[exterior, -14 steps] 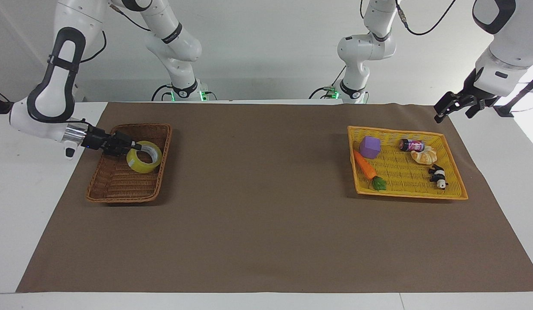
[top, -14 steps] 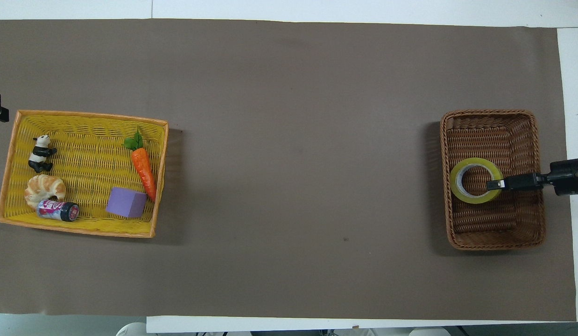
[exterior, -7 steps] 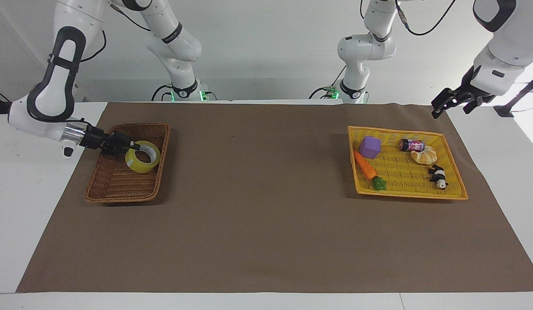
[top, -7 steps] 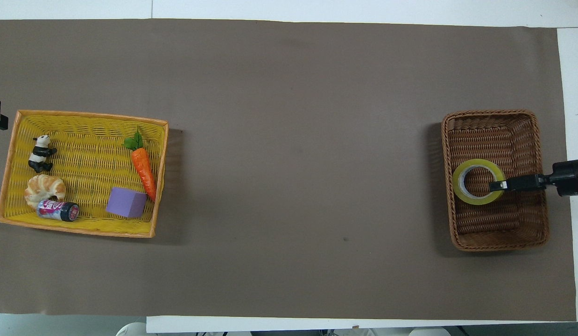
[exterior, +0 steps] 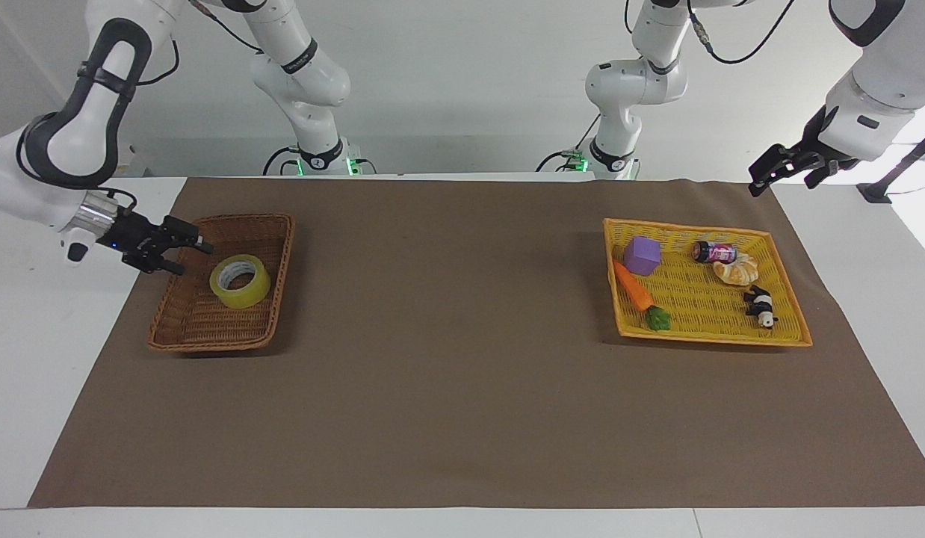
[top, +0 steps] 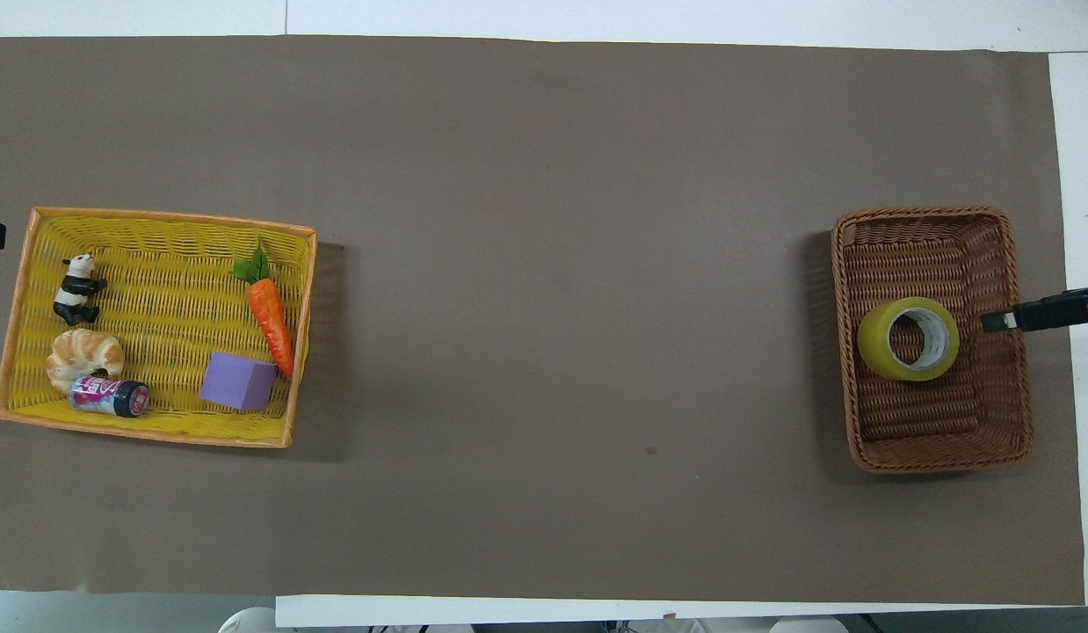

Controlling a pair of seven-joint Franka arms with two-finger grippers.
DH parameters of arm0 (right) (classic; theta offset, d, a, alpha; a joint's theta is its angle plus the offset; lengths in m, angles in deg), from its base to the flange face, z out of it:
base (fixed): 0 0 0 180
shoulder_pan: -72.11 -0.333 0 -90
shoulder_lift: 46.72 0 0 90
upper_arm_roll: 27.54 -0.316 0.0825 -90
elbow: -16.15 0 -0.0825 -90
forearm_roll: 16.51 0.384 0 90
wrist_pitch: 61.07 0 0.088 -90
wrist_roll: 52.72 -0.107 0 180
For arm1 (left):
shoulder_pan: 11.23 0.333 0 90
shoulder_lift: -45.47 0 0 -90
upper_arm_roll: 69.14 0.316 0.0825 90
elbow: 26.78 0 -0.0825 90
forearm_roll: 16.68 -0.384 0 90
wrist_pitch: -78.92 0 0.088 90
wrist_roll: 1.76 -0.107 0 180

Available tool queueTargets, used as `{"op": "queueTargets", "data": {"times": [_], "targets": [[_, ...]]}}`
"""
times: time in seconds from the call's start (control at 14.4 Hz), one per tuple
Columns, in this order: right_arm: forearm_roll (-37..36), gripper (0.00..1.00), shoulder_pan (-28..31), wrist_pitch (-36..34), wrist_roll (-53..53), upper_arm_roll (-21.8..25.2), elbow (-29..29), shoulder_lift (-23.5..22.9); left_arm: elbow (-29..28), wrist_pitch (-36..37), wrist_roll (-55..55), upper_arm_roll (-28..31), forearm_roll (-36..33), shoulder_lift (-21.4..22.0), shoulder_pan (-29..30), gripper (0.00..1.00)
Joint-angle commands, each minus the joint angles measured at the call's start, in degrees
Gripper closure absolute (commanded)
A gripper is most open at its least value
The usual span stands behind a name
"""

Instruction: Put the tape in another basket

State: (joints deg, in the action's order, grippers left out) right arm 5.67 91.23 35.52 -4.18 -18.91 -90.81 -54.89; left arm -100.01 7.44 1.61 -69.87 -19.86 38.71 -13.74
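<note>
Both arms: glossy white rounded shells w/ black joint bands, thin black cables looping along upper links, green lights at bases. Black two-finger right hand [exterior: 180, 250], left hand [exterior: 763, 178].

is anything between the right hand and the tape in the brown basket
Nothing visible. The tape lies flat in the basket, and the right hand hangs open over the basket's rim at the right arm's end, apart from the roll.

Right claw [exterior: 187, 255] hangs low at the right arm's end of the worktop, arm bent down from its base, fingers spread apart, holding nothing. Left claw [exterior: 761, 175] is raised at the left arm's end, angled downward, arm waiting.
</note>
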Motion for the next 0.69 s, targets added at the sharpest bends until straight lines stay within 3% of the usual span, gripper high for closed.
{"op": "queueTargets", "data": {"times": [0.0,0.28,0.49,0.62], "targets": [[-6.43,0.0,-3.98,-0.35,-2.63,-0.54,3.15,3.84,-0.4,1.0,-0.47,0.46,-1.04,3.32,-0.66,0.0],[-13.38,0.0,-9.44,-3.42,-19.93,-0.63,6.05,9.03,-11.38,-4.52,-0.47,0.64,-1.13,9.39,-0.13,0.0],[-22.94,0.0,-14.17,-11.84,-32.06,-0.98,14.03,7.91,-18.42,-8.67,-0.47,0.64,-1.13,12.73,-0.04,0.0],[-27.0,0.0,-17.43,-15.46,-33.24,-1.16,19.49,5.62,-18.61,-8.85,-0.56,0.64,-1.13,12.92,0.05,0.0]]}}
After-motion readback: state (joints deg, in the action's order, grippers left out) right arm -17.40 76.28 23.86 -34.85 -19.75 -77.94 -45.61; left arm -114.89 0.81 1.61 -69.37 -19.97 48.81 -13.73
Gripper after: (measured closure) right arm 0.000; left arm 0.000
